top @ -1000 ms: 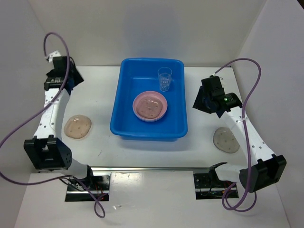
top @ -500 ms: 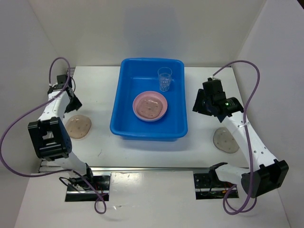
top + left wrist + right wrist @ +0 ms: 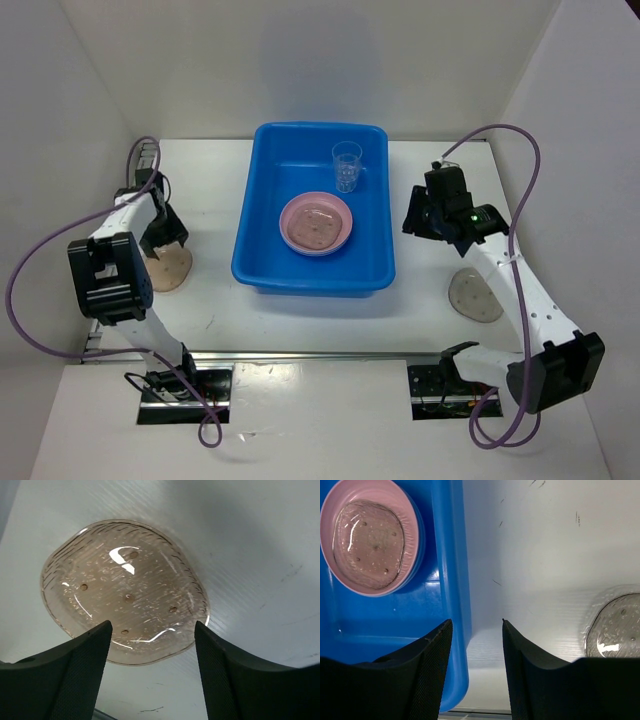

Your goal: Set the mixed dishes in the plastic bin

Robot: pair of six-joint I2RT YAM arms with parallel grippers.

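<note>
Two plates outside the plastic bin (image 3: 310,280), both flat on table (image 3: 300,315): beige speckled plate (image 3: 125,595) to bin's left, grey plate (image 3: 475,296) to bin's right, nearer front edge.

Inside bin: pink plate (image 3: 346,228) on floor, roughly centred, with translucent brownish dish (image 3: 313,225) nested in it. Clear cup (image 3: 346,165) upright toward far right corner, apart from pink plate.

Left gripper (image 3: 150,630): open, jaws spread wide, pointed down at beige speckled plate.
- Wrist view: fingers (image 3: 75,680) framing plate's near rim, one on each side.
- Contact with plate not determinable.
- Top view: gripper over plate's far edge, rest of plate showing toward arm bases.

Right gripper (image 3: 476,622): open, jaws parted, gripping nothing.
- Positioned over table between bin's right wall and grey plate, apart from both.
- Wrist view: one finger overlapping bin's rim, other over table surface.
- Grey plate at right edge of that view, cut by frame.
- Pink plate with nested dish at upper left of same view.
</note>
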